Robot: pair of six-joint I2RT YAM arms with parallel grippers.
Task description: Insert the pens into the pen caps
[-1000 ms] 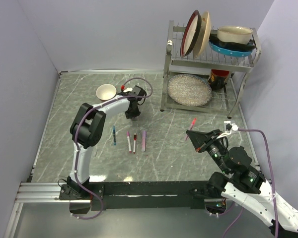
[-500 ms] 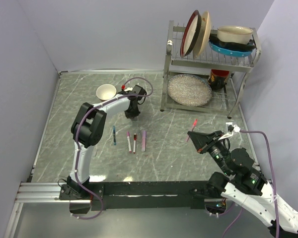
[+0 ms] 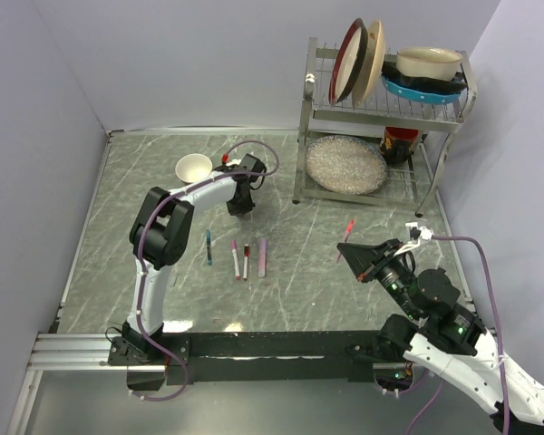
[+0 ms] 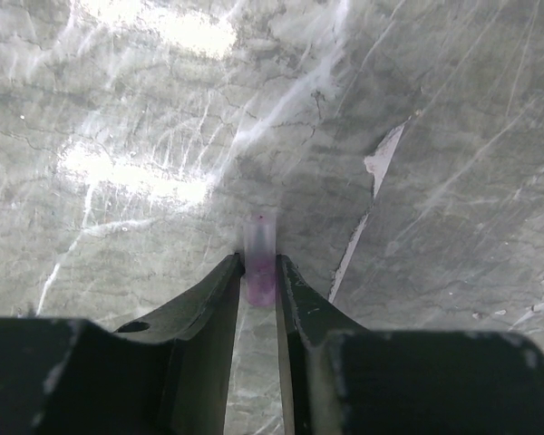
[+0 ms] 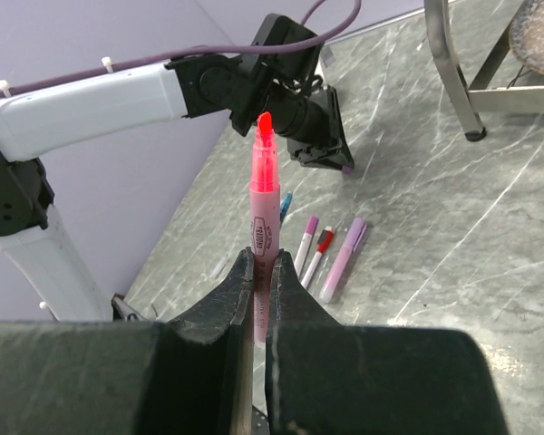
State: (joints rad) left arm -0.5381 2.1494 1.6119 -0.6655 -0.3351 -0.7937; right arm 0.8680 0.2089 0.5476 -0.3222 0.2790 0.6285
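My right gripper [image 3: 354,255] is shut on a pink pen [image 5: 264,208] with a bare red-orange tip, held upright above the table's right side; its fingertips [image 5: 246,265] clamp the lower barrel. My left gripper [image 3: 242,210] is low over the table's back middle, shut on a short lilac pen cap [image 4: 259,263] that sticks out past its fingertips. The same left gripper [image 5: 329,149] shows beyond the pink pen's tip. In a row on the table lie a teal pen [image 3: 208,246], a pink-ended pen [image 3: 235,257], a red-ended pen [image 3: 246,260] and a lilac pen [image 3: 262,256].
A white bowl [image 3: 194,168] stands at the back, left of my left gripper. A metal dish rack [image 3: 381,109] with plates and bowls fills the back right, a clear glass plate [image 3: 345,164] on its lower shelf. Walls enclose the table on three sides.
My right gripper has shifted slightly left with the pink pen. My left gripper has stayed almost in place.
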